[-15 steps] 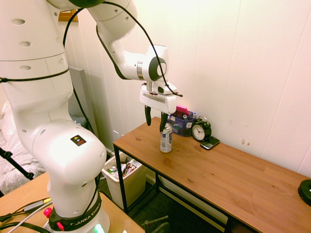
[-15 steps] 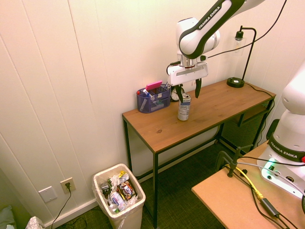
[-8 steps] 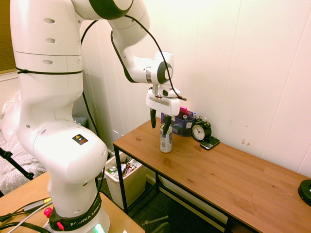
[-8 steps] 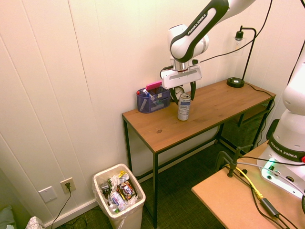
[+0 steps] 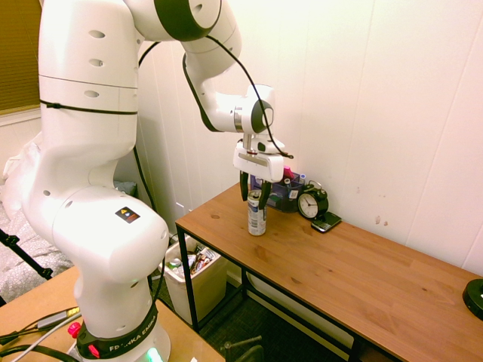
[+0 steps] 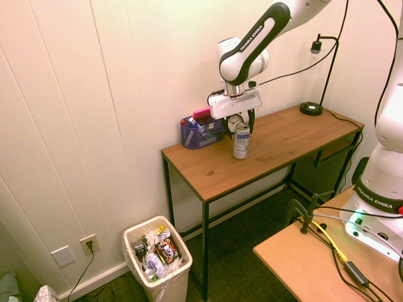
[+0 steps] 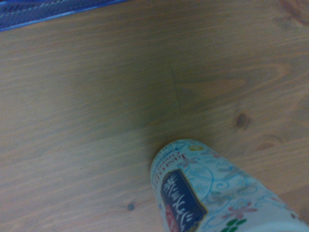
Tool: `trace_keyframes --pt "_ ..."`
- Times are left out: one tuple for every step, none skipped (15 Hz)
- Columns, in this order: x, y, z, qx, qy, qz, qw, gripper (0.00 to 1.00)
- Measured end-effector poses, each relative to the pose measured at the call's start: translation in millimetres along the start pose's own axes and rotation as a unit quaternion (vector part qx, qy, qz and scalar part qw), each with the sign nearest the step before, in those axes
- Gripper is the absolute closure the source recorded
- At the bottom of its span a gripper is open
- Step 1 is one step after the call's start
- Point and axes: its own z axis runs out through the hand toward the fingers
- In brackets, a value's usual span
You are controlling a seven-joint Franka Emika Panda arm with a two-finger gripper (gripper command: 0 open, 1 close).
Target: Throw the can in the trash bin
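Observation:
The can (image 5: 256,216) (image 6: 241,142), slim and silver-white with bluish print, stands upright on the wooden desk (image 5: 339,264) near the desk's wall side. My gripper (image 5: 254,192) (image 6: 240,124) hangs straight over it, open. One of its dark fingers (image 5: 244,186) is on each side of the can's top, and neither visibly presses on it. In the wrist view the can (image 7: 217,193) rises from the lower edge over the wood grain. The trash bin (image 6: 177,272) (image 5: 198,289), beige and holding wrappers, stands on the floor beside the desk's end.
A blue-purple organiser box (image 6: 201,131) (image 5: 283,192) stands behind the can against the wall. An alarm clock (image 5: 312,202) and a phone (image 5: 326,222) are next to the box. A black lamp base (image 6: 310,108) sits at the desk's far end.
The arm has swung the gripper sideways over the can and turned it, so the fingers now flank the can's top. The can has moved slightly.

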Motion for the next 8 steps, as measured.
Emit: trace_keyframes --pt "2.9 0.4 0.9 -0.001 0.0 0.002 1.0 1.0" --pt "5.2 0.7 0.8 -0.001 0.0 0.004 1.0 1.0" --pt "6.3 0.8 0.5 0.0 0.001 0.005 1.0 1.0" --pt "6.7 0.8 0.3 0.0 0.001 0.006 1.0 1.0" --pt "6.8 0.7 0.1 0.0 0.001 0.006 1.0 1.0" --pt "7.1 0.7 0.0 0.0 0.001 0.006 1.0 1.0" --pt "7.1 0.5 -0.3 0.0 0.001 0.006 1.0 1.0" --pt "6.2 0.2 -0.2 0.0 0.001 0.005 1.0 1.0"
